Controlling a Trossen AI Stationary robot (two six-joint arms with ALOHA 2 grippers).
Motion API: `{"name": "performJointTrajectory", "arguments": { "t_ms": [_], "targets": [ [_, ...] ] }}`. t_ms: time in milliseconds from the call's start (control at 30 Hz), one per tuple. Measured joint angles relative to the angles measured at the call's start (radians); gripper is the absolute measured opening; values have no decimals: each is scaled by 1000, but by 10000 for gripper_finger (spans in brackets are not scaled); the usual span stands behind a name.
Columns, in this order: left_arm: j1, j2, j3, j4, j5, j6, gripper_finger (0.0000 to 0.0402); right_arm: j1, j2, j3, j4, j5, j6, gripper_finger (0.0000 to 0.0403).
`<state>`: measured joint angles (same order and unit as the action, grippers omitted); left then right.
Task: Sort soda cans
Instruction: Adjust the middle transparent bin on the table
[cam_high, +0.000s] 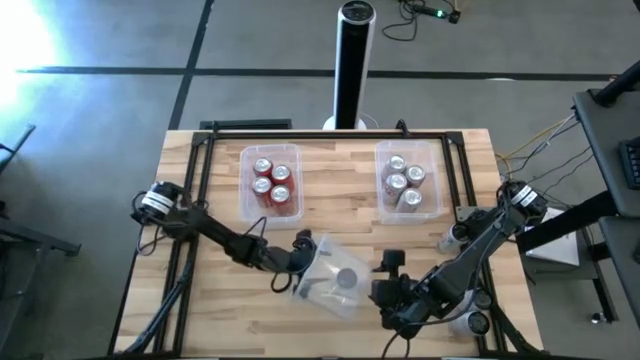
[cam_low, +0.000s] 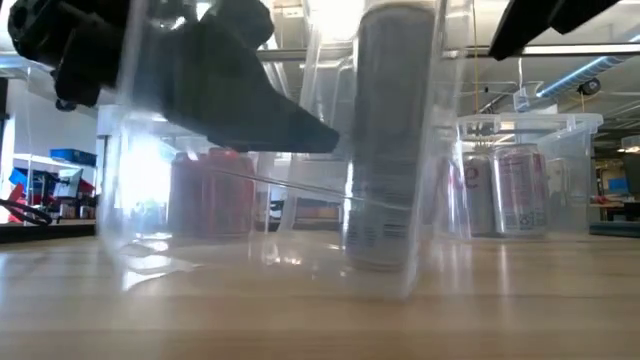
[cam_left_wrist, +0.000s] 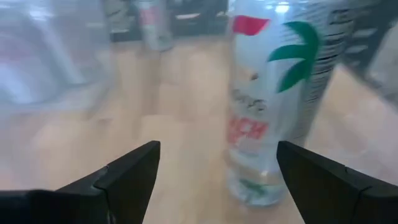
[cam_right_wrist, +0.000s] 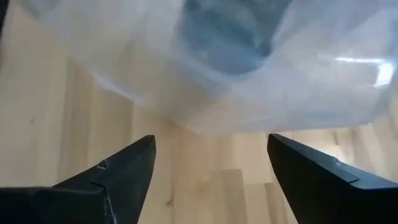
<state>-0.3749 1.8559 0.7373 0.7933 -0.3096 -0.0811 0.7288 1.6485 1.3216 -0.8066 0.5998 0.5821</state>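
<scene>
A clear plastic tub (cam_high: 335, 275) lies askew near the table's front middle. One silver-grey soda can (cam_high: 347, 277) stands upright inside it, on its base (cam_low: 385, 262). My left gripper (cam_high: 306, 262) reaches into the tub from the left and is open. The can (cam_left_wrist: 273, 93) stands just ahead of its fingers (cam_left_wrist: 217, 149), nearer one of them. My right gripper (cam_high: 385, 290) is open just outside the tub's right side and faces the tub wall (cam_right_wrist: 211, 140). The can shows dimly through that wall (cam_right_wrist: 230, 31).
Two more clear tubs stand at the far side. The left one (cam_high: 270, 182) holds red cans and the right one (cam_high: 408, 180) holds silver cans. A black post (cam_high: 355, 60) rises behind the far edge. Bare wood lies between the far tubs and the near tub.
</scene>
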Motion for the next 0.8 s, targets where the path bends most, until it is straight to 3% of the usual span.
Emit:
{"name": "performJointTrajectory", "arguments": {
  "t_ms": [200, 333, 500, 600, 800],
  "targets": [
    [5, -76, -41, -80, -209, 65, 311, 0, 10, 0, 2, -45, -8, 304],
    [0, -134, -94, -87, -257, 65, 311, 0, 10, -1, 1, -48, -7, 308],
    [-27, -170, -175, 146, -252, 21, 311, -1, 10, -7, 11, -48, -4, 304],
    [-60, -131, -188, 282, -252, -18, 311, -8, 10, -23, 78, -46, 11, 300],
    [-97, -6, -117, 289, -378, 26, 310, -15, 10, -61, 219, -6, -12, 307]
  ]
}}
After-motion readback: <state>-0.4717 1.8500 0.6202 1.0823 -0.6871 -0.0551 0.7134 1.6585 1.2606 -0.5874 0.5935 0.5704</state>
